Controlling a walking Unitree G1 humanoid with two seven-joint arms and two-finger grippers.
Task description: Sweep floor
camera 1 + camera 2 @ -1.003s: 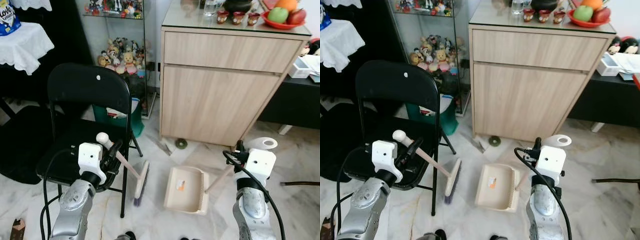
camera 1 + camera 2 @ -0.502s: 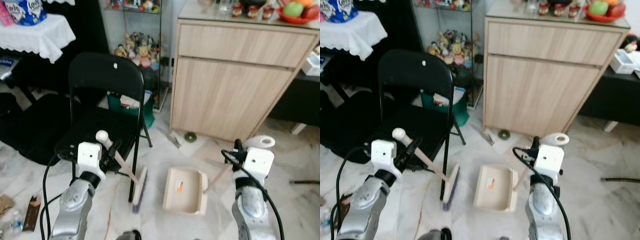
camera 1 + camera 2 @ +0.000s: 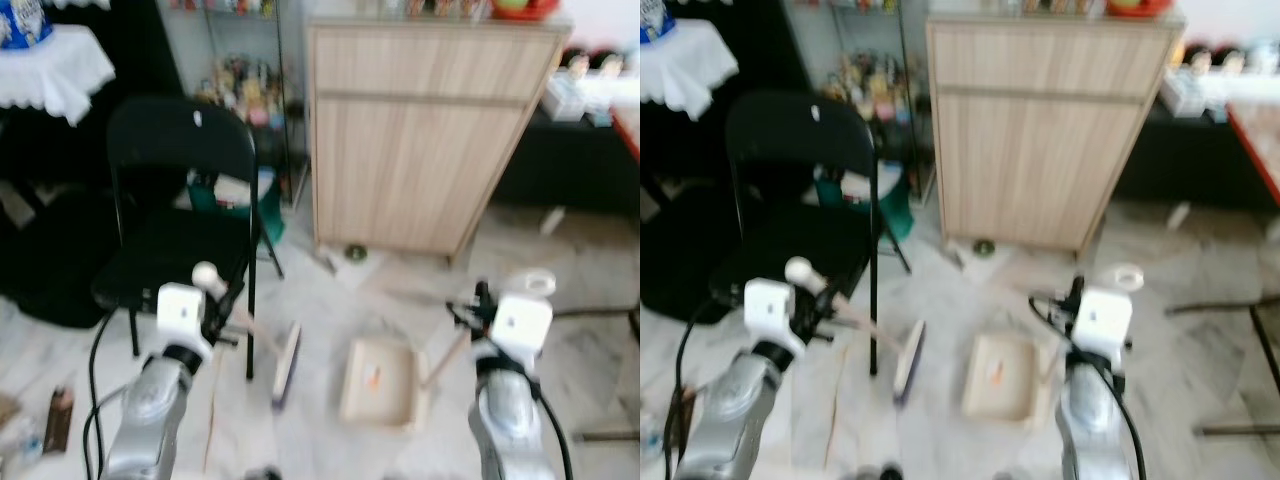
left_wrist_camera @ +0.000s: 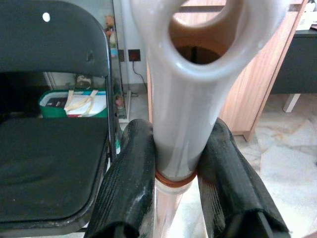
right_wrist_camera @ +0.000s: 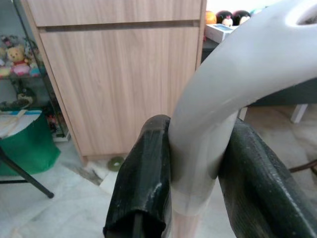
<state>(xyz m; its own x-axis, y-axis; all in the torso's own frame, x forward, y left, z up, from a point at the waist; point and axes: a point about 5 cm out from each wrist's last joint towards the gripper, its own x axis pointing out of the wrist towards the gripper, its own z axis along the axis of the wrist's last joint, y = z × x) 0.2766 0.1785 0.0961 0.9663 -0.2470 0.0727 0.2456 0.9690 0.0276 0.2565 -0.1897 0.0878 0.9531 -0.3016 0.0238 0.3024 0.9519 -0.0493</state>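
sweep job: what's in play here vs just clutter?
In play:
- broom, handle clamped in left tool
- dustpan, handle clamped in right tool

Clutter:
- black folding chair
- wooden cabinet
- green bin
- toy shelf

Head eyes look down, blurred, at cabinet [image 3: 410,130] and chair [image 3: 180,190] — wrist cameras share both, close.

Both silver arms reach forward and down. The left pincer [image 4: 176,183] squeezes a pale handle between its two black fingers. The right pincer [image 5: 195,173] squeezes another pale handle the same way.
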